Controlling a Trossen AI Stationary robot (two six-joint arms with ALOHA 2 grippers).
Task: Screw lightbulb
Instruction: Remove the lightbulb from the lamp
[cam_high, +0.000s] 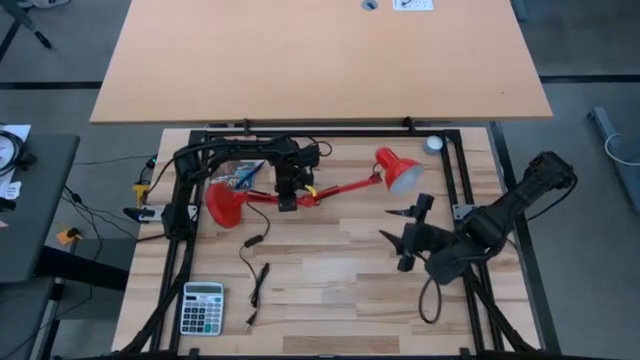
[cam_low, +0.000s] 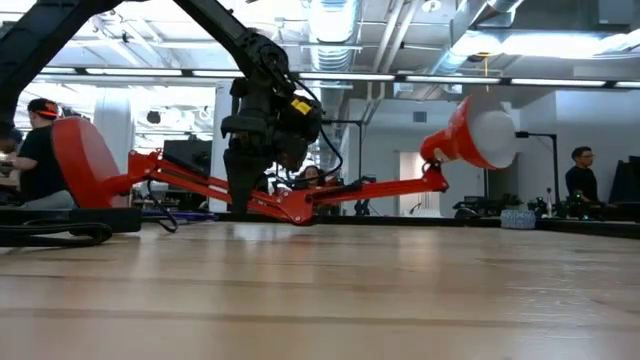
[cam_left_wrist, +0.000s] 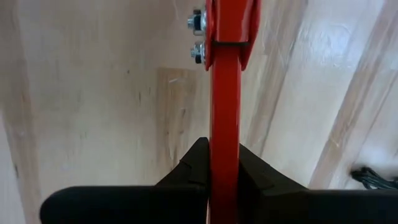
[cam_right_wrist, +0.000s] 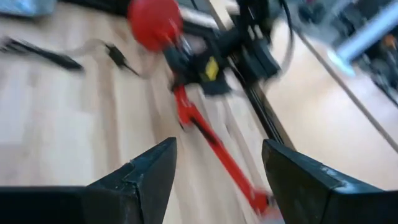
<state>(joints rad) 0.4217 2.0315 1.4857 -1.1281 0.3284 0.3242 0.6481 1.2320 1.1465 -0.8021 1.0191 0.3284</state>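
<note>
Light wooden plank tabletop (cam_high: 330, 290) carries the work; behind it stands a larger bare board, and the low view shows a workshop room with people seated in the background.

A red articulated metal desk lamp (cam_high: 300, 190) lies on its side near the far edge of the tabletop, its round base toward the far left corner and its red conical shade with white interior (cam_high: 398, 170) toward the far right. The left gripper (cam_left_wrist: 224, 180) is closed on the lamp's red arm tube, near a bolted joint. The right gripper (cam_right_wrist: 217, 180) hangs over the right-centre of the tabletop, its fingers spread wide with nothing between them.

The lightbulb cannot be made out in any view; whether it sits inside the shade cannot be told.

Risks, as judged:
- The slim tube could rotate or slip within the left gripper, swinging the shade out of line.
- The empty right gripper could strike the shade rim on approach.
- The black cord (cam_high: 255, 280) could snag.

A grey calculator (cam_high: 201, 307) lies at the near left corner. No legible writing.
</note>
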